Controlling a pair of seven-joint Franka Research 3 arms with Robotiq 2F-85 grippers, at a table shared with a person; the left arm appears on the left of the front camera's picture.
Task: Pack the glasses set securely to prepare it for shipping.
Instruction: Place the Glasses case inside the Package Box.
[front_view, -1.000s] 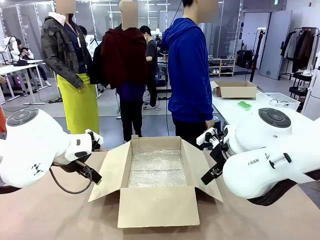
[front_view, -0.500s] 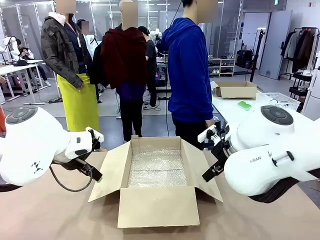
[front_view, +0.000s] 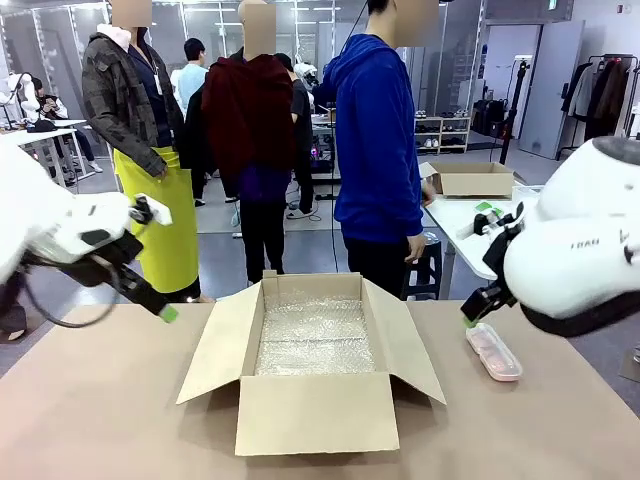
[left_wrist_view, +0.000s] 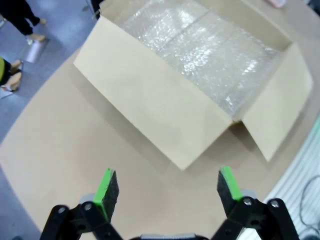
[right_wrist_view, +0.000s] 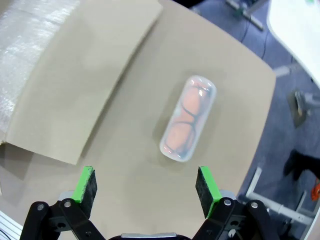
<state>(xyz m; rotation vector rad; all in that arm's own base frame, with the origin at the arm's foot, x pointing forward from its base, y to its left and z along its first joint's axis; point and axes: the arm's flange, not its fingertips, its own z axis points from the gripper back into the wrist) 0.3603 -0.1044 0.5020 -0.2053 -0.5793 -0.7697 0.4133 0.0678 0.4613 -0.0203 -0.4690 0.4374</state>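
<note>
A pink translucent glasses case (front_view: 493, 350) lies flat on the brown table, to the right of the open cardboard box (front_view: 312, 405). The right wrist view shows the same case (right_wrist_view: 189, 117) with a pair of glasses inside. My right gripper (right_wrist_view: 146, 185) hovers above and short of it, open and empty. From the front, the right gripper (front_view: 470, 318) hangs just left of the case's far end. My left gripper (left_wrist_view: 167, 186) is open and empty over bare table, left of the box (left_wrist_view: 165, 120). In the front view the left gripper (front_view: 160, 308) sits well left of the box flap.
Bubble wrap (front_view: 315, 338) lines the box floor, and the box flaps stand spread outward. A person in a blue hoodie (front_view: 378, 150) stands at the far side of the table. Behind on the right, a white table (front_view: 455, 222) carries another cardboard box (front_view: 472, 178).
Both arms have swung outward from the box, the left one leftward and the right one rightward and up. The pink case, hidden behind the right arm before, now shows.
</note>
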